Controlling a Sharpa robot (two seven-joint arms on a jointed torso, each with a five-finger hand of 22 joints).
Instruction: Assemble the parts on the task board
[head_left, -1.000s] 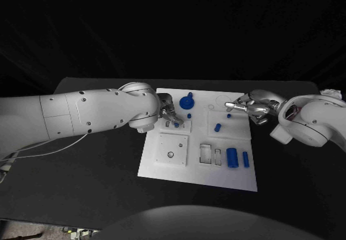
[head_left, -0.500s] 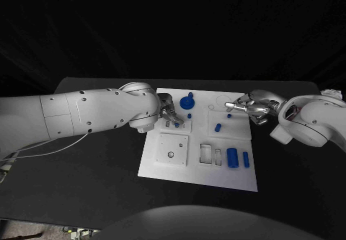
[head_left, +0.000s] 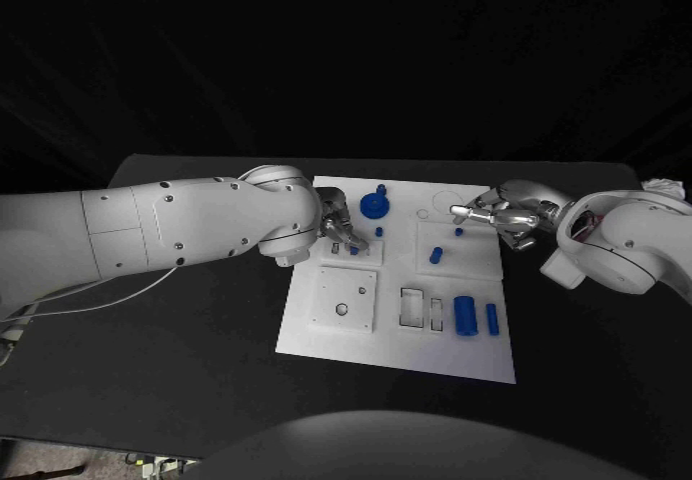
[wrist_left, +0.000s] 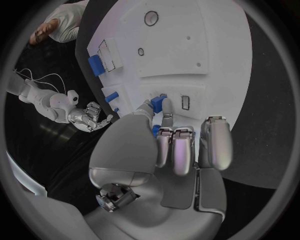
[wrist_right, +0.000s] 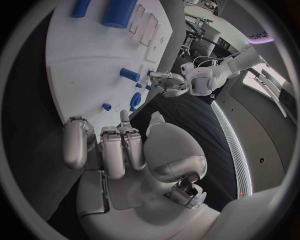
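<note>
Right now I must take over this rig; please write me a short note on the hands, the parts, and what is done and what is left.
Left hand: over the task board, fingertips pinching a small blue part at the board's surface.
Right hand: holds nothing, fingers apart, beside the board's far right edge.
Parts: blue round part near the far edge; small peg and short cylinder on the right plate; large cylinder and thin cylinder lying near the right edge.
Done: cannot tell which parts are seated.
Left: the lying cylinders look unplaced; the slots beside them are open.

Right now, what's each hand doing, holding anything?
Left hand: pinching a small blue part at the task board.
Right hand: holding nothing, fingers apart.
</note>
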